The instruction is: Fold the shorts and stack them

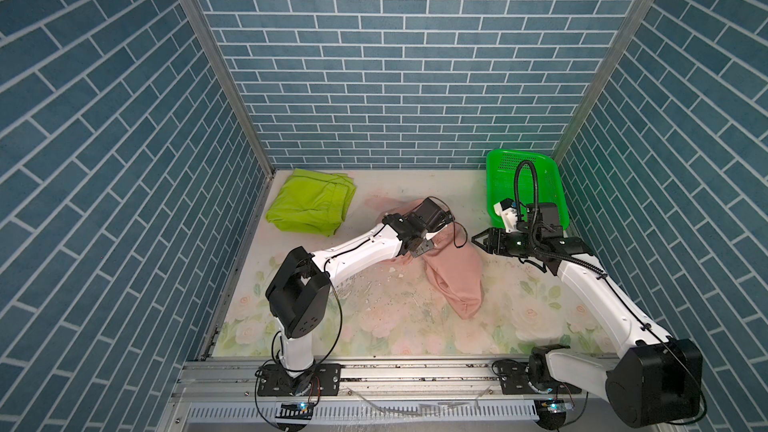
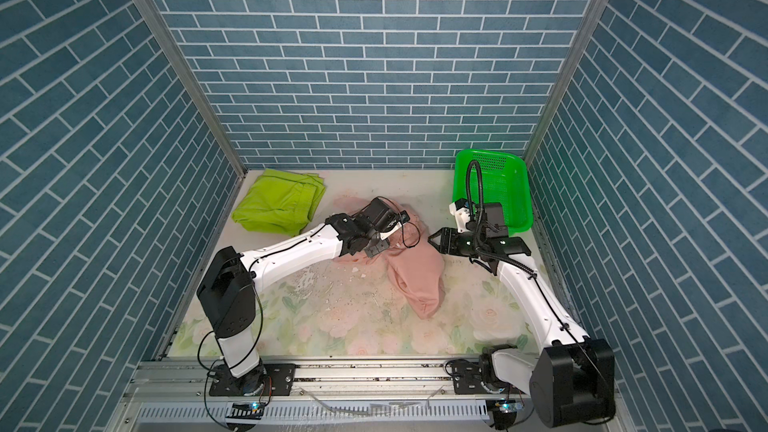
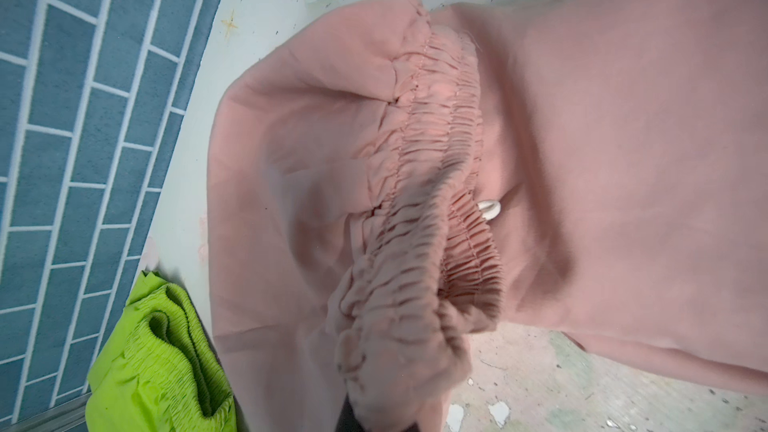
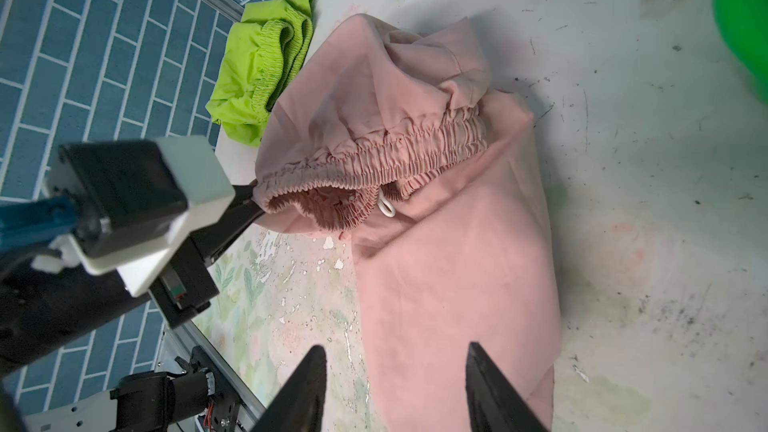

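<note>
Two pairs of shorts, one basket, two arms, each with one gripper.

The lime-green shorts are folded into a compact pile at the far left corner of the tabletop. They look done and are probably parked there as the base of the stack.

The pink shorts lie crumpled mid-table, a bit right of centre and not folded. One leg trails toward the near edge. The gathered waistband gapes open, with a white cord loop showing inside.

The left gripper is clamped on the end of that waistband, pinching the fabric edge. Likely this is to lift it and spread the garment flat before folding.

The right gripper hovers just beside the right side of the pink shorts with its jaws apart and nothing in them. In the right wrist view the two fingers frame the pink fabric. My guess is that it is lining up for the second grab, so both arms can stretch the cloth.

The green plastic basket stands upright at the far right corner, behind the right arm. No cloth shows in the part that is visible.

Task roughly half done: one pair is folded, one is not, and nothing is stacked.
</note>
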Available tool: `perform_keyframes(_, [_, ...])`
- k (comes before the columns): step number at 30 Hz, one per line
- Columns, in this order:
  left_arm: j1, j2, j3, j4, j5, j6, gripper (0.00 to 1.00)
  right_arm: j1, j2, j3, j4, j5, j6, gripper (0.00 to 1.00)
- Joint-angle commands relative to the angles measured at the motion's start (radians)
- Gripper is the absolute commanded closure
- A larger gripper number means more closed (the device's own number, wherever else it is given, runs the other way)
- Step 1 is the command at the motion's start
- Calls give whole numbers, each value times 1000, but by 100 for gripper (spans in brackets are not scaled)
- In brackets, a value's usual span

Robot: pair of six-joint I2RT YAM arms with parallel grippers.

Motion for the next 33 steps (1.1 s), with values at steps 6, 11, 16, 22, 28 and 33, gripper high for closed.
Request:
perform_keyframes(6, [105, -142, 252, -301, 124, -162, 100, 188, 45, 10, -48, 268, -229, 42])
perform_keyframes(11, [208, -174, 362, -431, 175, -277, 100, 217, 34, -82, 198, 254, -235, 40])
perform_keyframes(16, [306, -222, 318, -402, 249, -364, 100, 331, 38, -144, 433, 235, -181, 39])
perform_keyframes(22, [341, -225, 293, -383, 272, -395, 100, 565, 105, -223, 630, 485, -214, 38])
perform_keyframes(28, [363, -216, 314, -395, 276, -398, 100, 700, 305, -205, 810, 612, -255, 37])
perform_keyframes(33, [371, -226, 306, -396, 274, -401, 100, 718, 427, -199, 1019, 768, -278, 35])
